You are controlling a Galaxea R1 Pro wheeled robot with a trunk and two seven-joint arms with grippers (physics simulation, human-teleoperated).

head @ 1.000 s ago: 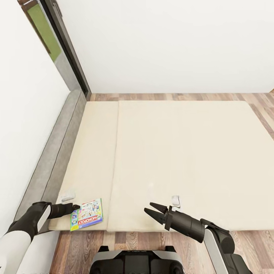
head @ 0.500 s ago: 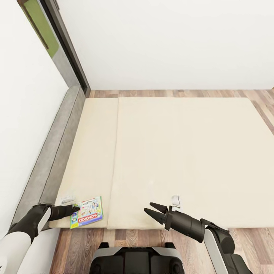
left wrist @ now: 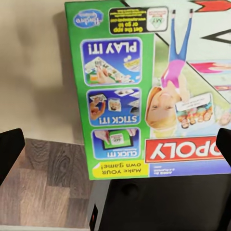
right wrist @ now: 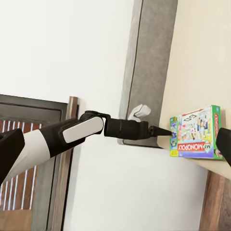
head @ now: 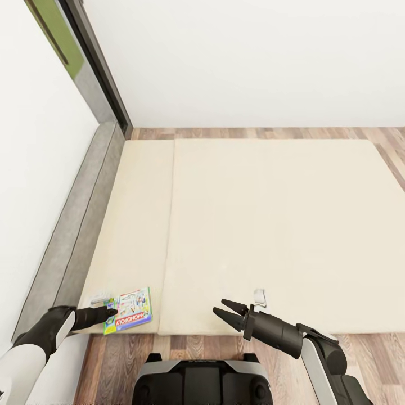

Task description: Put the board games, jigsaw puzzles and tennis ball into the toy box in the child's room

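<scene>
Left jaws (head: pixel 112 311) nearer, spread, Monopoly box (head: pixel 129 310) just ahead, right jaws (head: pixel 224 311) apart

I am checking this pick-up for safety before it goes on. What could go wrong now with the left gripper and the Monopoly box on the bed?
1. The Monopoly box lies at the near corner of the bed, partly over the edge in the left wrist view; a push might tip it onto the floor.
2. The left gripper meets the flat box from above, with its fingers spread wide, so it may slide it rather than grasp it.
</scene>
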